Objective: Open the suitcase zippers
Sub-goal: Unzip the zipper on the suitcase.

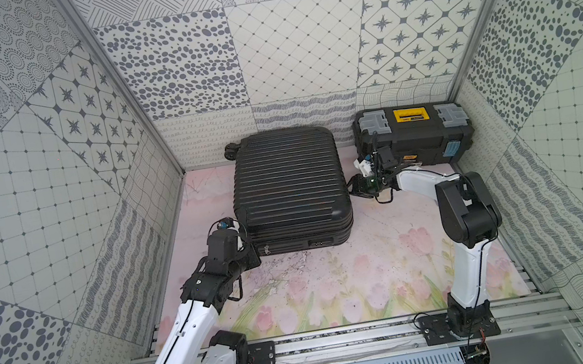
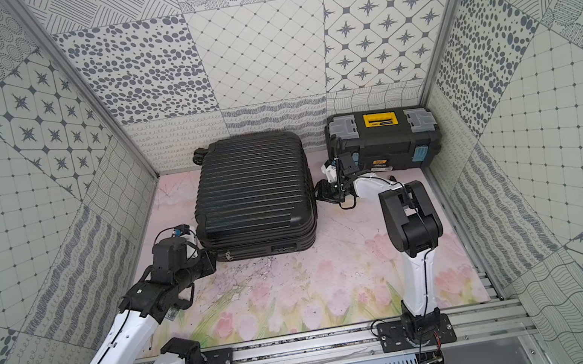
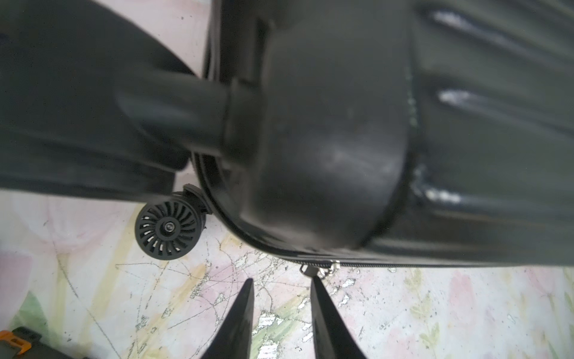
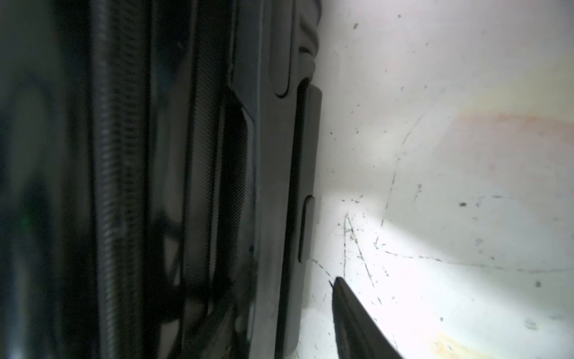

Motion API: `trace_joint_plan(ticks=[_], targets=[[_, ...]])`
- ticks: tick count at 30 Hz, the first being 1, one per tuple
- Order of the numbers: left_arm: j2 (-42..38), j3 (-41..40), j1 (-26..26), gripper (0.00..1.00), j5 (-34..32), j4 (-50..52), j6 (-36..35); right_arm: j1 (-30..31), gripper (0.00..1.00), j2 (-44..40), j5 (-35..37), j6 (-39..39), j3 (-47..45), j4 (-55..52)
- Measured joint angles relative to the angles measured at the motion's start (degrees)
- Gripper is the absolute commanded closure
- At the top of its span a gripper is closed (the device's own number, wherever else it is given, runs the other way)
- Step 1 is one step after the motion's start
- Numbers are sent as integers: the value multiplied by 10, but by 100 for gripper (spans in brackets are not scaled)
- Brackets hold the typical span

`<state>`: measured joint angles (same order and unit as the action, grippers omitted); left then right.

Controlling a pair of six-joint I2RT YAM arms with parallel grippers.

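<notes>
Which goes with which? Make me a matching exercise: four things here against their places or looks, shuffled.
Things:
1 suitcase
2 toolbox
3 left pincer
4 right pincer

Places or looks:
a yellow handle on top, back corner
b tips close to the zipper pulls
c black, ribbed, lying flat
d beside the suitcase's side that faces the toolbox

Pairs: 1-c, 2-a, 3-b, 4-d
</notes>
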<state>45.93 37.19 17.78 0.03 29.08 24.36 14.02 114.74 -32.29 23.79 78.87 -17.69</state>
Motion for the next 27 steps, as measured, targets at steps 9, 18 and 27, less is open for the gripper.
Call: trace_joint_plan(ticks=[9, 18, 27], targets=[[-148, -115, 105, 59, -33, -57, -21, 17, 89, 7, 30, -6, 23, -23], [-221, -231, 199, 55, -95, -149, -39, 17, 89, 7, 28, 0, 20, -17], [-115, -301, 241, 62, -194, -318, -51, 17, 89, 7, 23, 1, 20, -16]])
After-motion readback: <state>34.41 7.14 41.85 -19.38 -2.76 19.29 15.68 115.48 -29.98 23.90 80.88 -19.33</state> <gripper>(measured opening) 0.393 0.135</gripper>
